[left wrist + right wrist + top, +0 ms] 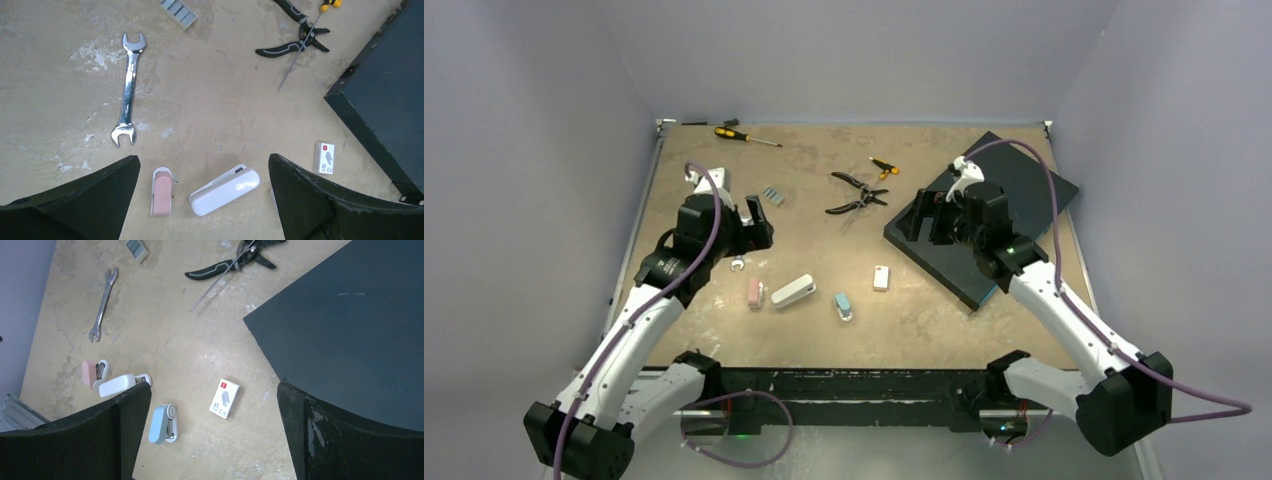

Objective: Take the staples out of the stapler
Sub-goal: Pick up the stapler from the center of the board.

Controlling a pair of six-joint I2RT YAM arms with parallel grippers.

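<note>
Three small staplers lie on the tan table: a pink one (pixel 754 293) (pixel 161 192), a white one (pixel 793 291) (pixel 225 190) and a blue one (pixel 842 306) (pixel 160 424), all closed. A grey ribbed strip of staples (pixel 772 196) (pixel 178 11) (pixel 136 247) lies apart at the back left. My left gripper (pixel 759 225) (pixel 203 165) hangs open above the table behind the pink and white staplers, holding nothing. Over the near-left part of the dark board, my right gripper (pixel 929 215) (pixel 214 390) is open and empty too.
A small white box (pixel 881 277) (pixel 224 398) lies right of the staplers. A dark board (pixel 999 215) (pixel 350 325) fills the right side. A wrench (pixel 128 90), pliers (pixel 856 195), a long screwdriver (pixel 744 135) and a small yellow screwdriver (pixel 884 166) lie further back.
</note>
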